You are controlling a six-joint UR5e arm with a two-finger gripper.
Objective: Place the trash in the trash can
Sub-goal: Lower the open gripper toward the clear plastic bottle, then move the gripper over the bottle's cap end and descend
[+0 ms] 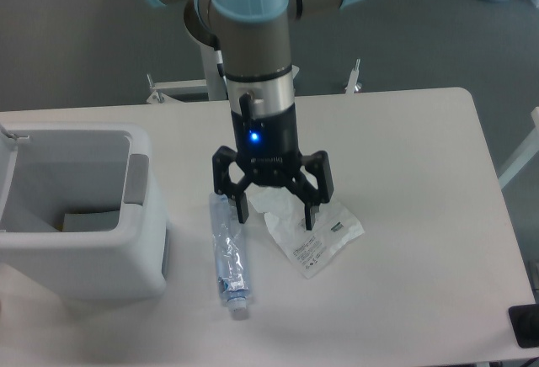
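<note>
Risking a bad pinch, the hand (275,214) is hanging wide open and empty over the flat pouch (313,231); that thin film could slide or crumple away if the fingers close above it, and the left finger, high above the bottle (229,249), could nudge it on the way down. The pouch's upper left corner is showing between the fingers, down on the table (421,199). The trash can (80,215) is sitting well left.
</note>
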